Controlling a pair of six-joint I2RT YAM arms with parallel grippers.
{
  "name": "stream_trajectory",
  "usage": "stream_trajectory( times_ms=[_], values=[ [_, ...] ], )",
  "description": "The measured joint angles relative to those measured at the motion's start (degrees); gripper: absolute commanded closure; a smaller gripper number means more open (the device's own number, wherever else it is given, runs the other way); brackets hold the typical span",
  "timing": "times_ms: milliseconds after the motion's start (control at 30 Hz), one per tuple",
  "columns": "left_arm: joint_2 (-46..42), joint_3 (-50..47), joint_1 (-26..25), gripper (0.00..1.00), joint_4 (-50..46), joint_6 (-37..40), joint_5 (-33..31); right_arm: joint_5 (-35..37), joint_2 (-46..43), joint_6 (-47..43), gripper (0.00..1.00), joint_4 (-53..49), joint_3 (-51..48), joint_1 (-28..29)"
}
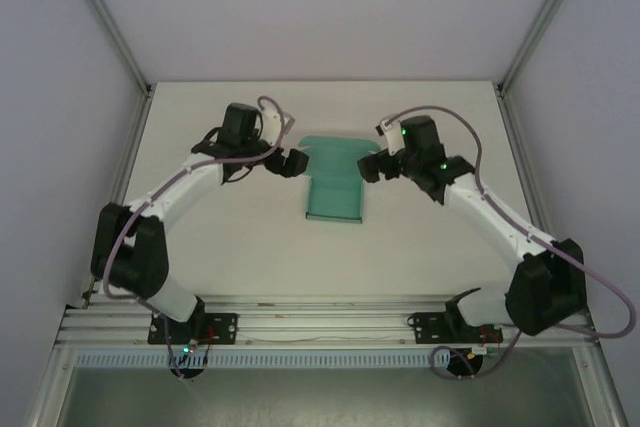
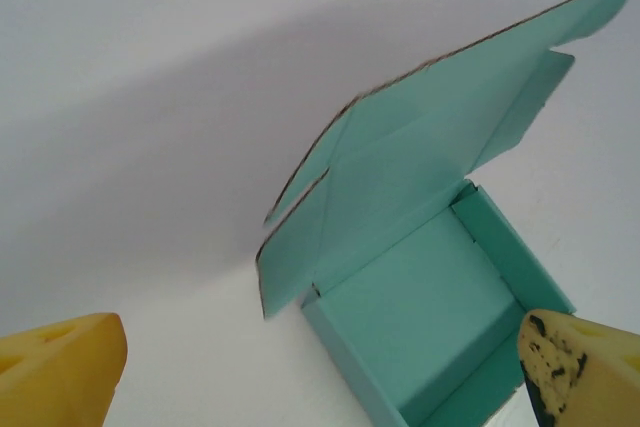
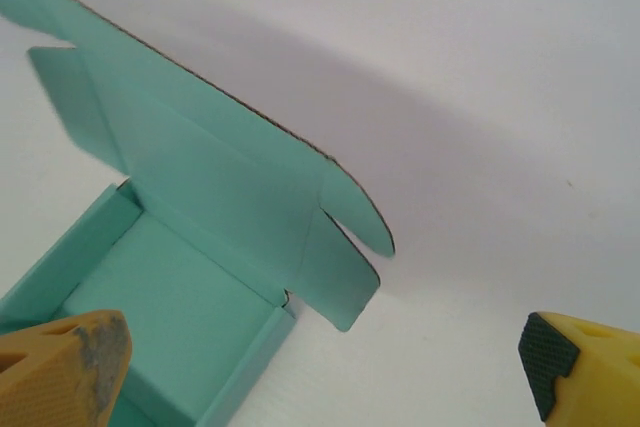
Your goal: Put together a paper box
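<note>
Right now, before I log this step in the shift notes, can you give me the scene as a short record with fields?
surface: white table
paper box: teal, middle of the table, walls folded up
lid: open, raised off the far wall, side flaps untucked
left pincer: open, empty, beside the box's left side
right pincer: open, empty, beside the box's right side
task state: lid not yet closed
</note>
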Motion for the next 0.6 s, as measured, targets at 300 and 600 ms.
stream_trajectory(
  times_ms=[300,600],
  values=[
    [16.2,18.4,0.0,0.3,-14.7,12.9,4.5,-10.1,17.8,-15.3,0.24,-12.8,17.4,-2.9],
    [17.4,20.3,-0.2,0.62,-20.0,17.2,5.6,-10.6,23.9,-19.3,0.69,-19.4,21.0,-3.5]
  ],
)
